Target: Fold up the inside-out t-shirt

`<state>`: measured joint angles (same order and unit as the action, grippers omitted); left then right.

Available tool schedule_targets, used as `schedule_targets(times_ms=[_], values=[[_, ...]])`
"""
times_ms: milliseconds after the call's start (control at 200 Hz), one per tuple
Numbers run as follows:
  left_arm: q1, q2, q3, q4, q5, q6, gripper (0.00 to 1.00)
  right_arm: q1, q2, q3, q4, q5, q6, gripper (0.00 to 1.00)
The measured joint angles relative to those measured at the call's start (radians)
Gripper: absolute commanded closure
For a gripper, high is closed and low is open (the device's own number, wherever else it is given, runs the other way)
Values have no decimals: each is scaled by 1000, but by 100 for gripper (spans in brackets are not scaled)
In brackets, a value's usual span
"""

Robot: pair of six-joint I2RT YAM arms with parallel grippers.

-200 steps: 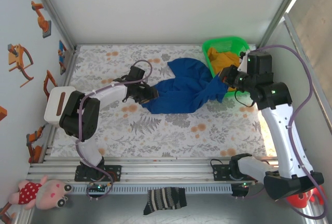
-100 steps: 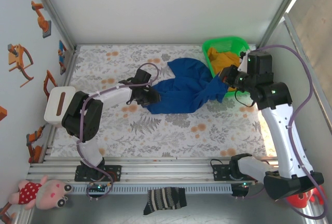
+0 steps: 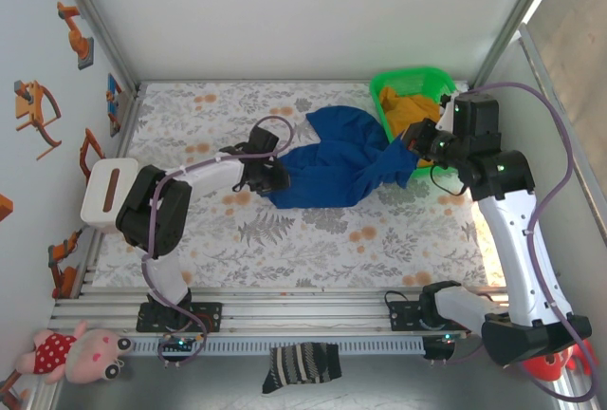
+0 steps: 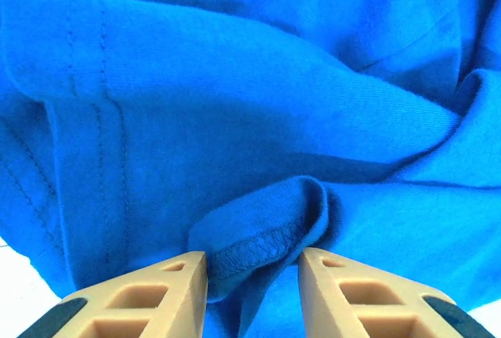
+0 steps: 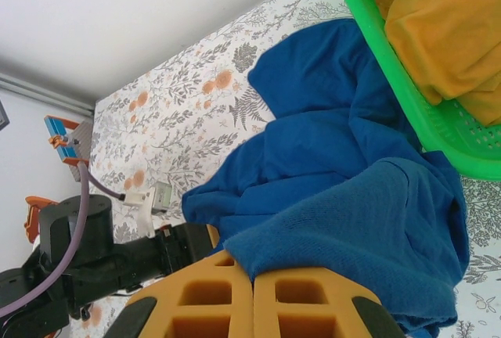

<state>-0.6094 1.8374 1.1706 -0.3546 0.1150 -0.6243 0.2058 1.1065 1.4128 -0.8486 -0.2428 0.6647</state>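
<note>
The inside-out t-shirt [image 3: 327, 168] lies crumpled mid-table, royal blue, its right end lifted toward the green basket [image 3: 408, 75]. At the shirt's left edge sits my left gripper [image 3: 275, 175]. In the left wrist view its gripper [image 4: 252, 264] is open, jaws part-way apart, with a stitched hem fold [image 4: 258, 240] between the fingertips [image 4: 184, 275]. My right gripper [image 3: 410, 149] holds the shirt's right end raised beside the basket. The right wrist view shows this gripper [image 5: 252, 275] shut on a blue cloth corner [image 5: 329, 158].
The green basket [image 5: 391, 95] at the back right holds a mustard-yellow garment [image 5: 446, 33]. A striped sock [image 3: 302, 365] and a plush toy [image 3: 81, 351] lie off the table's near edge. Floral tablecloth [image 3: 313, 230] is bare in front of the shirt.
My left gripper has moved down a little at the shirt's left edge, and its jaws have narrowed around the hem. The right arm has stayed still.
</note>
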Motion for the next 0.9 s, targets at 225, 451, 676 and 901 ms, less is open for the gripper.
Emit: schedule_targets(times_ms=[225, 451, 676, 901], values=[[-43, -13, 0, -7, -39, 19, 76, -1, 0, 0, 0, 0, 0, 100], [-43, -8, 23, -22, -65, 27, 76, -2, 0, 0, 0, 0, 0, 100], [-43, 30, 61, -28, -97, 49, 89, -2, 0, 0, 0, 0, 0, 100], [-43, 61, 79, -40, -109, 64, 100, -4, 0, 0, 0, 0, 0, 100]])
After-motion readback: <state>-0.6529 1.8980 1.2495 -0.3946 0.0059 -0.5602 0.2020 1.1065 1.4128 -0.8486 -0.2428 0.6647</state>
